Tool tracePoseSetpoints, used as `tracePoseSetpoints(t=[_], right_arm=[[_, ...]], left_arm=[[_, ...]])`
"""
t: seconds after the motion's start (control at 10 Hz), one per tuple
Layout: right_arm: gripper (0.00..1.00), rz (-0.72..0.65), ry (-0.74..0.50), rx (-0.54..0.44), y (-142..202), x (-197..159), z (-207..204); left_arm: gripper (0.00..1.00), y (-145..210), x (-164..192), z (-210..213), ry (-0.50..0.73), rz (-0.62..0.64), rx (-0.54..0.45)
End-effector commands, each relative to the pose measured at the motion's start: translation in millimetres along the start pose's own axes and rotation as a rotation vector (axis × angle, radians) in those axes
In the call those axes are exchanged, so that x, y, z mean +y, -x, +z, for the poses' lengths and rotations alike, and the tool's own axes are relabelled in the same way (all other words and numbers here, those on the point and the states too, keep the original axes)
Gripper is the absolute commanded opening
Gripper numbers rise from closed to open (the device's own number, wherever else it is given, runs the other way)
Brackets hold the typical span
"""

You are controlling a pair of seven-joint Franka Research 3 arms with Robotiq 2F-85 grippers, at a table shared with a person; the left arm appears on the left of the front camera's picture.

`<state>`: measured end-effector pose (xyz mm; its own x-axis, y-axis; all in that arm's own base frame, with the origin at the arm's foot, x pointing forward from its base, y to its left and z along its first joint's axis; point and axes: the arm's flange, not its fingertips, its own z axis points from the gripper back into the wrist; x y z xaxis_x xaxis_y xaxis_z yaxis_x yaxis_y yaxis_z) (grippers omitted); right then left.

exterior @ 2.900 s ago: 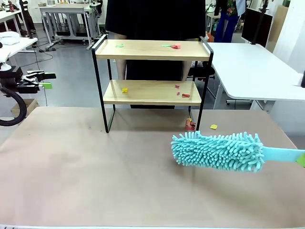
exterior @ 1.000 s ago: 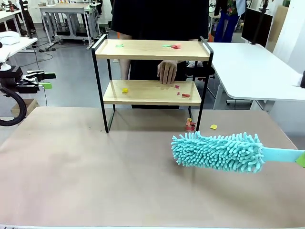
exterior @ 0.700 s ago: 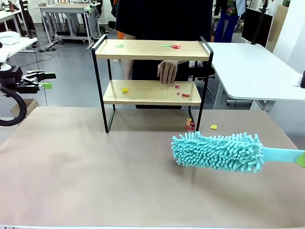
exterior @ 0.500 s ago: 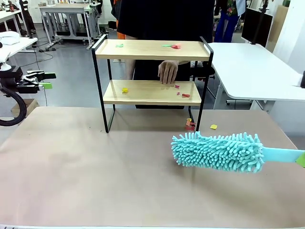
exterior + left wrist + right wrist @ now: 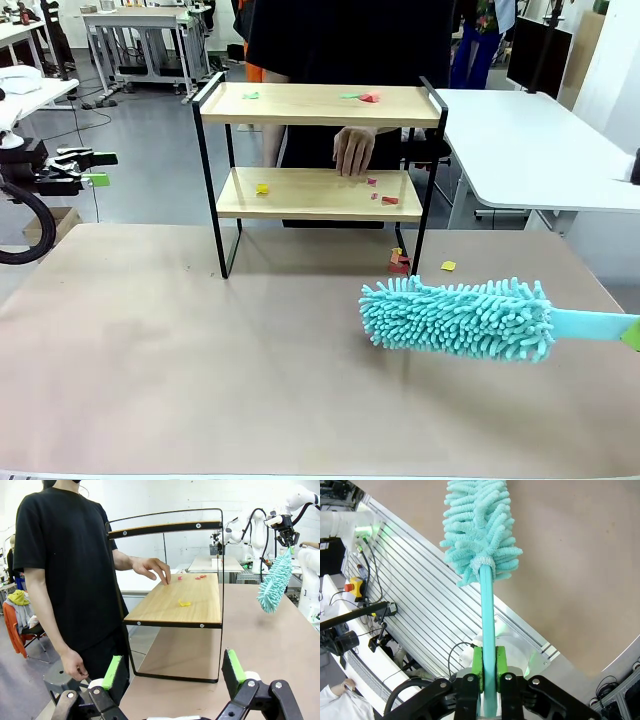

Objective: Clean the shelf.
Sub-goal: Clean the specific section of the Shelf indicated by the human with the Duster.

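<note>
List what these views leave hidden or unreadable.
- Front view: the duster handle's end is cut off by the right edge.
- Left wrist view: the shelf top board is edge-on, its surface hidden.
- Front view: the scraps are too small to identify.

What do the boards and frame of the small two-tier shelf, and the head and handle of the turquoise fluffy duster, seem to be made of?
Shelf boards: light wood or wood-look laminate, matte; faint grain shows.
Shelf frame: thin black metal, likely painted; slim rigid bars.
Duster head: soft chenille-like microfibre; thick fuzzy strands.
Duster handle: smooth turquoise plastic, probably.
</note>
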<state>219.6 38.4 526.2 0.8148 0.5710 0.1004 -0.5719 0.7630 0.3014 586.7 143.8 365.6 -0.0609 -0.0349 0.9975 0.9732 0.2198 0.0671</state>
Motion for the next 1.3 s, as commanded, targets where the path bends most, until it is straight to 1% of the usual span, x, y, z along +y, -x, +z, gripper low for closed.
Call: tracePoseSetpoints(t=[0.0,0.1,0.4,0.5,0.6,0.7,0.8,1.2], right_arm=[[0.13,0.0,0.0,0.0,0,0,0],[0.13,0.004,-0.043,-0.022,-14,13,2],[0.13,0.017,-0.092,-0.088,-49,60,-2],[0.13,0.031,-0.126,-0.12,-59,77,-4],[0.13,0.028,-0.15,-0.171,-71,97,-7],[0.13,-0.016,-0.158,-0.227,-83,115,-12],[0.13,-0.059,-0.199,-0.249,-101,130,-18],[0.13,-0.19,-0.199,-0.435,-150,165,-40]], left_arm=[[1.0,-2,-2,0,0.005,-0.012,0.007],[1.0,-2,-2,0,0.005,-0.012,0.007],[1.0,-2,-2,0,0.005,-0.012,0.007],[1.0,-2,-2,0,0.005,-0.012,0.007],[1.0,-2,-2,0,0.005,-0.012,0.007],[1.0,-2,-2,0,0.005,-0.012,0.007],[1.0,-2,-2,0,0.005,-0.012,0.007],[1.0,-2,-2,0,0.005,-0.012,0.007]])
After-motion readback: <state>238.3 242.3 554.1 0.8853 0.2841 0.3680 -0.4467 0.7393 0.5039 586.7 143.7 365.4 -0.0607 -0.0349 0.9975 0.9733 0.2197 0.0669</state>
